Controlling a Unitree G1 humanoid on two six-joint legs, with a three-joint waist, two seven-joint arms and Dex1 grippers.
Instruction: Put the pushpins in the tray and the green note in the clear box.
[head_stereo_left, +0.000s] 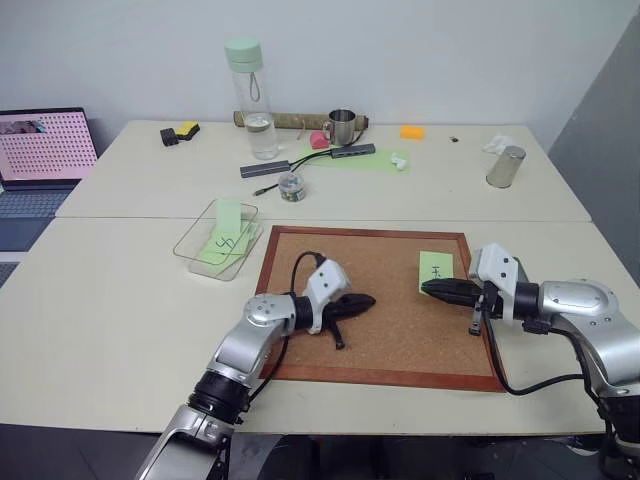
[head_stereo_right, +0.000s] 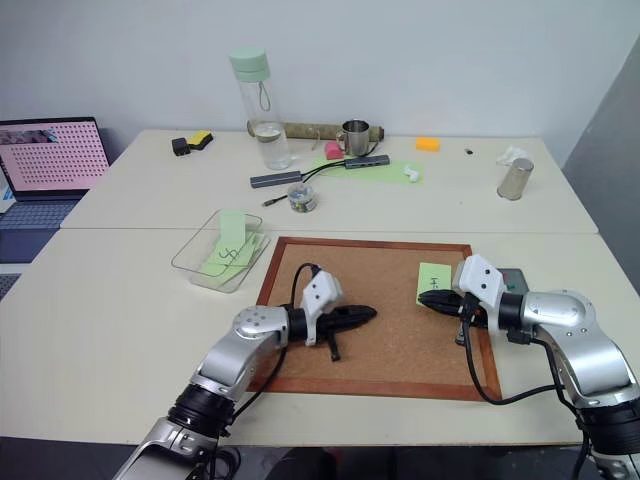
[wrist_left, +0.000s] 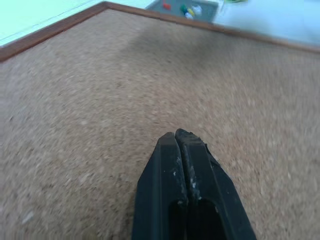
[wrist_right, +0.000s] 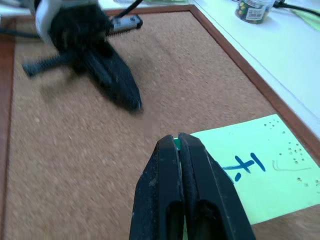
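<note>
Corkboard: large wood-framed board lying flat on the pale tabletop, in front of the robot.
Left gripper: fingers pressed together with nothing between them, hovering low over the middle of the cork.
Right gripper: clenched, a sliver of green pinched at its tip, right at the corner of the green note; what the sliver is cannot be told.
Green note: light green square near the board's far right corner; it bears a handwritten mark like a sideways "H".
Clear box: just off the board's far left corner, holding other green notes, one with a scribble.
Tray: dark, beyond the board's edge, with small red, green, yellow and white pieces in it.
Behind: tall bottle, metal mug, small jar, laptop.
</note>
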